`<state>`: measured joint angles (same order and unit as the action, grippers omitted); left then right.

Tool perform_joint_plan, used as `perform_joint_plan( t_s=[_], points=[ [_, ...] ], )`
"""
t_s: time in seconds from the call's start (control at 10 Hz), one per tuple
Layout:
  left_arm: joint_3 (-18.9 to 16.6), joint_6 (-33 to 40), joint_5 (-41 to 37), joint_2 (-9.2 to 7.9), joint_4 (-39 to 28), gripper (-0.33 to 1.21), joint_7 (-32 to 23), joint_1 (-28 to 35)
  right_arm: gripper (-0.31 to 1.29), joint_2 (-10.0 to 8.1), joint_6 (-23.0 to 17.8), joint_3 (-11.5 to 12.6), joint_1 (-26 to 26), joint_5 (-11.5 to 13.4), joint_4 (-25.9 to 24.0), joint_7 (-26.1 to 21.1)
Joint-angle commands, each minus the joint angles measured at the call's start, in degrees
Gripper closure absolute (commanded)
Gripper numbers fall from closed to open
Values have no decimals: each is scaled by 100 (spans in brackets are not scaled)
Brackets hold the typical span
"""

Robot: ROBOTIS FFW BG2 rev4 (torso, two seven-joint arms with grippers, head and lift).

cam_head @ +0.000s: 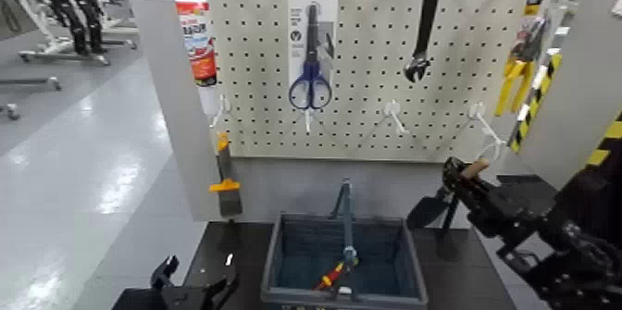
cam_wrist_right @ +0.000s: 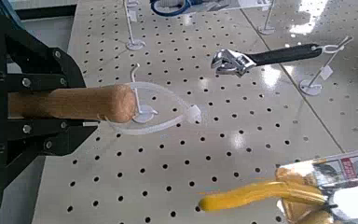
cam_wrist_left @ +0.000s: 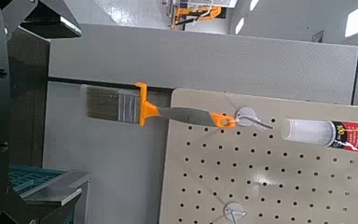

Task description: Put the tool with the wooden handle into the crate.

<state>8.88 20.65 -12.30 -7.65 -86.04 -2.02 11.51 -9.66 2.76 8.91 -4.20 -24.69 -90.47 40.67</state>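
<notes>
At the far left, a white and red tube (cam_head: 195, 43) is hung on the pegboard (cam_head: 366, 92), and below it the left gripper (cam_head: 197, 281) is seen low in the head view, its fingers spread with nothing between them; its arm is largely cut off by the lower edge. A brush with orange parts (cam_head: 226, 179) is hung near the board's left edge. Next, blue-handled scissors (cam_head: 311, 78) are hung in their packaging. Below them the crate (cam_head: 276, 256) is seen on the dark surface (cam_head: 454, 263), its near side cut off by the lower edge. A red and yellow item (cam_head: 331, 275) is held inside it, partly hidden by the hoop handle (cam_head: 348, 226), so what it is cannot be told. Farther right, the black wrench (cam_head: 424, 27) is hung high up. The trowel (cam_head: 428, 210) is located outside the crate, just beside its right side, with the blade pointed downward. Its wooden handle is pinched by the fingers of the right gripper (cam_head: 466, 173), and part of it is hidden by them. At the far right, a yellow-handled tool (cam_head: 515, 82) is hung, its upper part hard to make out
</notes>
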Motion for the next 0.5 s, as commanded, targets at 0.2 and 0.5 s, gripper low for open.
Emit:
perform_joint_plan(
  t_s=[0.2,0.5],
  points=[
    [-9,10,0,0,0,11,0,9,122,272,-399,-338,-63,-431,671,-7],
    [-9,10,0,0,-9,11,0,18,122,325,-452,-707,-160,-853,1260,-121]
  ],
)
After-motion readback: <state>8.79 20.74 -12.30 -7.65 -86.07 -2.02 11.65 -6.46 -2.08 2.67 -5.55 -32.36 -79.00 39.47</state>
